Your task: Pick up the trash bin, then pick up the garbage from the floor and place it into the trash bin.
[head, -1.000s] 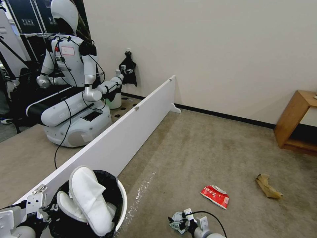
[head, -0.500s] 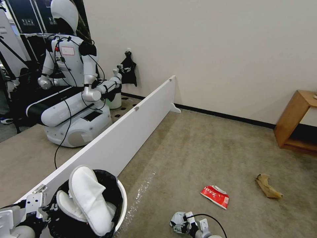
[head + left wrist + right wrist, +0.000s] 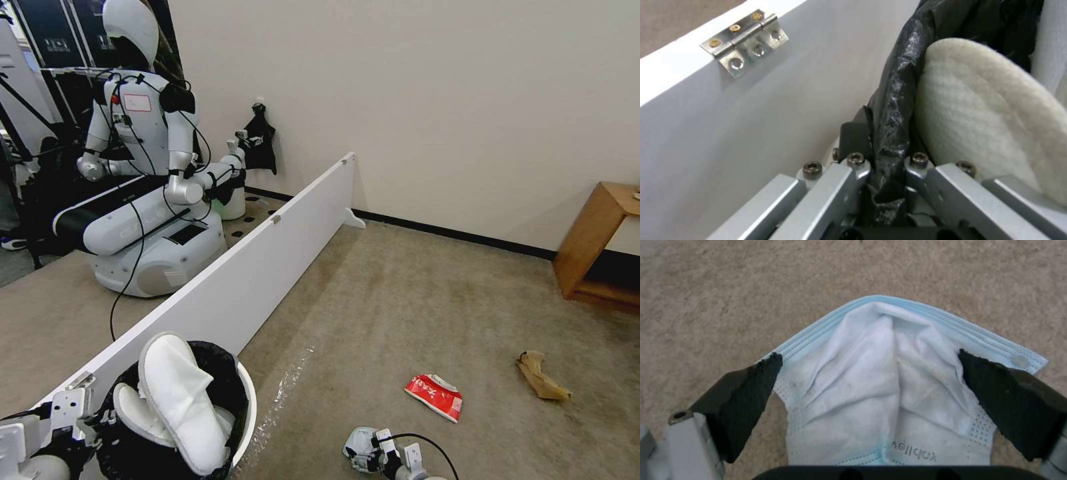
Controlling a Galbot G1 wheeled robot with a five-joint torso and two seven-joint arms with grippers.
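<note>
Carpeted floor (image 3: 706, 290) underlies the right claw (image 3: 871, 383), spread around a crumpled face mask (image 3: 889, 386).

A robot test room: bare carpeted floor (image 3: 400, 293), a low white partition board (image 3: 267, 267), and a second humanoid robot (image 3: 143, 167) beside black equipment cases (image 3: 60, 33).

The round white plastic bin lined with a black bag (image 3: 243, 407) is held up by the left claw at the near left beside the long white board (image 3: 267, 267), two white slippers (image 3: 177, 400) in it. On the beige carpet floor (image 3: 400, 313) to its right lie a pale blue face mask (image 3: 360, 443), then a red snack packet (image 3: 435, 396), then a crumpled brown paper bag (image 3: 541, 377) farthest right.
</note>
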